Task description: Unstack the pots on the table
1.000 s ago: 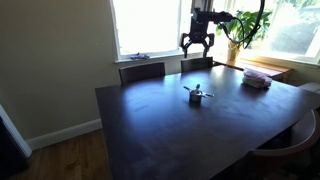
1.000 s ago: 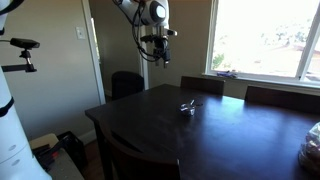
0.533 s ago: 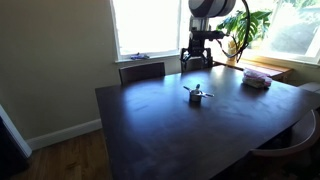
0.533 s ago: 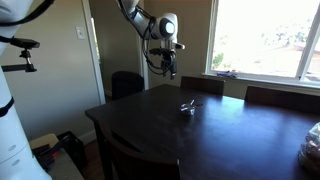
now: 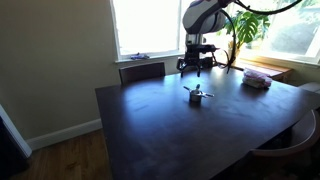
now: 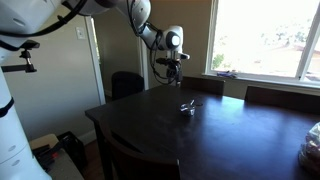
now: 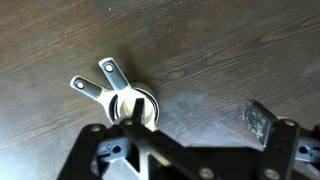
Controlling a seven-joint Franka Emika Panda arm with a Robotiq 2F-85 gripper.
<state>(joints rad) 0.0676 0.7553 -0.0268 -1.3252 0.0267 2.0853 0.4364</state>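
Franka arm's gripper (image 5: 197, 66) is hovering above the table (image 5: 150, 130) with its jaws spread wide and holding nothing, clear of the pots (image 5: 197, 95), which are sitting nested together near the middle of the dark tabletop (the wrist view is showing 2 thin handles (image 7: 90, 88) fanning out from the stack). The trouble is likely lying in the pick itself: the pots are looking tiny and slick, so a closing finger is risking pinching more than 1 rim and lifting the whole nest, or nudging the stack across the glossy wood. Gripping a handle alone is risking a tilt and a drop.
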